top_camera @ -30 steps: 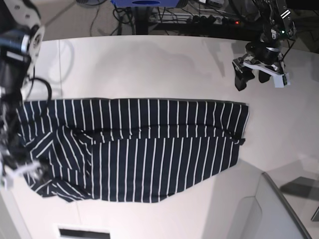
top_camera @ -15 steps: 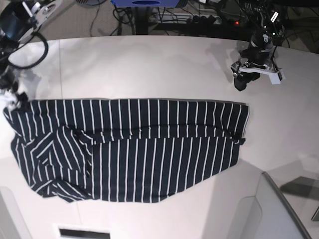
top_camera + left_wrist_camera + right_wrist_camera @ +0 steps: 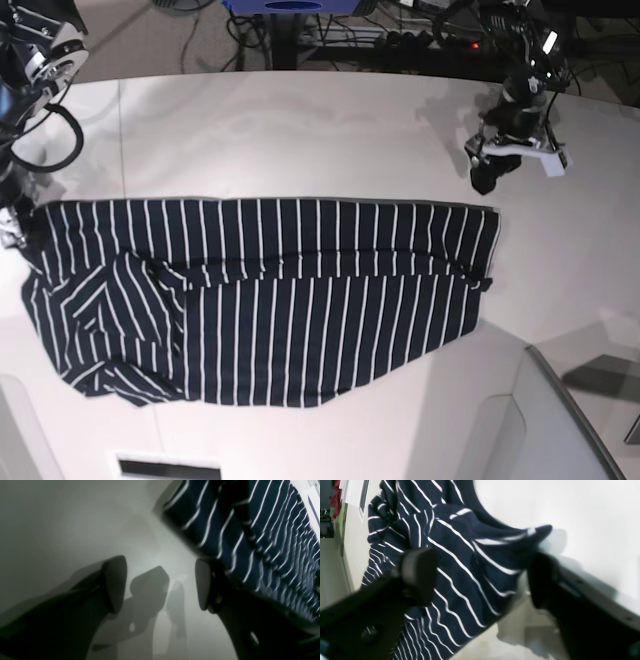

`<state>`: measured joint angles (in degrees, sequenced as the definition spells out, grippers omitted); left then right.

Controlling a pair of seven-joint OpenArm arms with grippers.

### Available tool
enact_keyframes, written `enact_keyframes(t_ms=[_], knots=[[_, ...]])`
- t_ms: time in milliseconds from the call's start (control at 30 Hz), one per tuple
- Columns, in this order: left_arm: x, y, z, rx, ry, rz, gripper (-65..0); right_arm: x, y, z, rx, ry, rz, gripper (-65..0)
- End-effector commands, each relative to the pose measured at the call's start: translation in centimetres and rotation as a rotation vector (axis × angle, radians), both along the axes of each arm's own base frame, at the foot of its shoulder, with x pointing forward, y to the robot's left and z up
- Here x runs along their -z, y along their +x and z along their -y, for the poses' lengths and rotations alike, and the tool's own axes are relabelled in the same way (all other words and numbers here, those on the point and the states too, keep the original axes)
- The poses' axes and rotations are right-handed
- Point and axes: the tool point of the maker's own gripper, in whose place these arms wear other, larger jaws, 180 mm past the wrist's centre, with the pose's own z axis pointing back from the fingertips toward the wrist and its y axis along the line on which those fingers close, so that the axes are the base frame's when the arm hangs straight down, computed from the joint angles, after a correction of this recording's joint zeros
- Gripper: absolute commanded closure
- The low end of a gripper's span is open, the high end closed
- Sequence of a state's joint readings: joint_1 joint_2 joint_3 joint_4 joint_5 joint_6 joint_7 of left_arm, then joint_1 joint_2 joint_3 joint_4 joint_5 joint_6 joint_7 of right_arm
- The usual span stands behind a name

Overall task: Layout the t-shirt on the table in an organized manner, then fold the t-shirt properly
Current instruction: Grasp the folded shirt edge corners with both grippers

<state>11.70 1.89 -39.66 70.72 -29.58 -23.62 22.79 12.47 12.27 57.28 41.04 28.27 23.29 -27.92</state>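
The t-shirt [image 3: 260,295] lies spread across the surface [image 3: 330,130]. The right end effector [image 3: 480,580] straddles its corner, jaws wide; the left end effector [image 3: 160,590] hangs wide over bare surface and may miss the hem.

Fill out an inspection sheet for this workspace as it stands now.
Surface: white table, bare around the garment.
Job's things: striped t-shirt spread wide, folded over itself, bunched and wrinkled at the base view's left end.
Clutter: nothing seen.
Grippers: left gripper open over bare table beside the shirt's edge; right gripper open, jaws straddling the shirt's corner, not clamped.
Cables: tangle on the floor beyond the table.
Surroundings: blue object past the far edge.
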Motion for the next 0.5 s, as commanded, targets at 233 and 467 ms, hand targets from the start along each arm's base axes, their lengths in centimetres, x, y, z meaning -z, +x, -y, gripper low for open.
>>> enact_keyframes(t_ms=[233,467], knots=[[-0.4,1.9,0.9,0.001,-0.025,0.028,-39.7,0.6,-0.6,-0.4,-0.024,0.014,-0.049,-2.7],[-0.1,4.9,1.6,-0.005,-0.074,0.050,-39.7,1.0,-1.2,-0.3,-0.024,0.012,-0.062,0.0]])
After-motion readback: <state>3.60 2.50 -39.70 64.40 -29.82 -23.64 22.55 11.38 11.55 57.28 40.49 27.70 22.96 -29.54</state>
